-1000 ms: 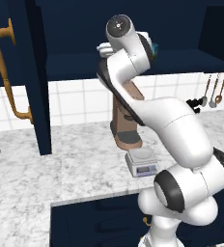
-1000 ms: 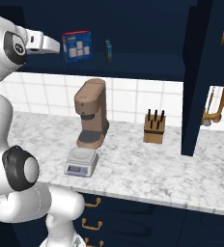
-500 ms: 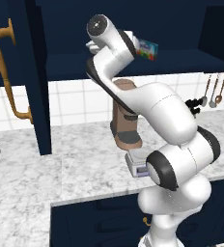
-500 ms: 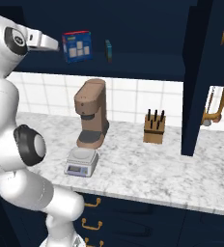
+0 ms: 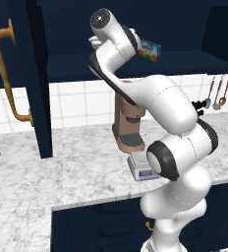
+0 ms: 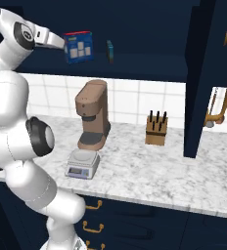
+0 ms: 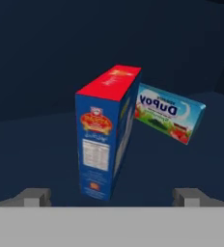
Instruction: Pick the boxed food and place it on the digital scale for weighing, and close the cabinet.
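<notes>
Progress is at the reach stage. Gripper (image 7: pixel 112 198) faces the boxed food (image 7: pixel 105 133), jaws released and spread to either side, nothing held. Boxed food stands upright on the shelf inside the cabinet (image 6: pixel 149 29), beside a light-blue box (image 7: pixel 169 113) labelled "DuPoy". Digital scale (image 6: pixel 82 163) sits bare on the table before the coffee machine (image 6: pixel 92 114). Remaining: grasp, transfer, closing the doors. Side-panel print is unreadable.

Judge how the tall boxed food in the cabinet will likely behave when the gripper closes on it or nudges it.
The boxed food stands tall on a narrow base, so a nudge would probably tip it. Its flat faces look rigid, suiting the open gripper. It may knock the smaller box close behind it.
</notes>
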You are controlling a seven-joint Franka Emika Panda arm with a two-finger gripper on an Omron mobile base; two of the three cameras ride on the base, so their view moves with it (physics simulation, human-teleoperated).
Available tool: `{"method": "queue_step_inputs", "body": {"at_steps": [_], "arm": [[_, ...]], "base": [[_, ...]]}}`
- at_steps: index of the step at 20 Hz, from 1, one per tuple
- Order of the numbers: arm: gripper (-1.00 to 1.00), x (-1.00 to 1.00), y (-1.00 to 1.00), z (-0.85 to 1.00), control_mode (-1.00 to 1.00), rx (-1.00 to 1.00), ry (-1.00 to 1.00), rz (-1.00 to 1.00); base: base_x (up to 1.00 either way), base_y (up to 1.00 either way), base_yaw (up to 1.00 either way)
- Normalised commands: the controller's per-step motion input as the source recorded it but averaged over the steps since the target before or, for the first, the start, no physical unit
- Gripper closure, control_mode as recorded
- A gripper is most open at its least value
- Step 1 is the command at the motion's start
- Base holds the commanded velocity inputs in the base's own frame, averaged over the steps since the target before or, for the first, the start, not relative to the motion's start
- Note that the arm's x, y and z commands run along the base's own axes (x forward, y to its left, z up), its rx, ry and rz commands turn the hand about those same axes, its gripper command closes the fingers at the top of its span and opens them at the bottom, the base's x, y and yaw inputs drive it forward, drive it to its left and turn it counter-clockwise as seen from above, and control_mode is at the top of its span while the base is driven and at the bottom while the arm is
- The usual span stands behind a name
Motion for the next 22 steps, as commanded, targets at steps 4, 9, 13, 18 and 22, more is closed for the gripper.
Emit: {"method": "queue_step_inputs", "body": {"at_steps": [4, 9, 13, 18, 22], "arm": [[-1.00, 0.22, -0.17, 0.00, -1.00, 0.08, -0.04, 0.00], [-1.00, 0.30, 0.00, 0.00, -1.00, 0.01, -0.02, -0.01], [-1.00, 0.36, 0.00, 0.00, -1.00, 0.00, 0.00, -0.01], [-1.00, 0.37, 0.00, 0.00, -1.00, 0.00, 0.00, -0.02], [-1.00, 0.35, 0.00, 0.00, -1.00, 0.00, 0.00, -0.03]], "base": [[0.00, 0.00, 0.00], [0.00, 0.00, 0.00], [0.00, 0.00, 0.00], [0.00, 0.00, 0.00], [0.00, 0.00, 0.00]]}}
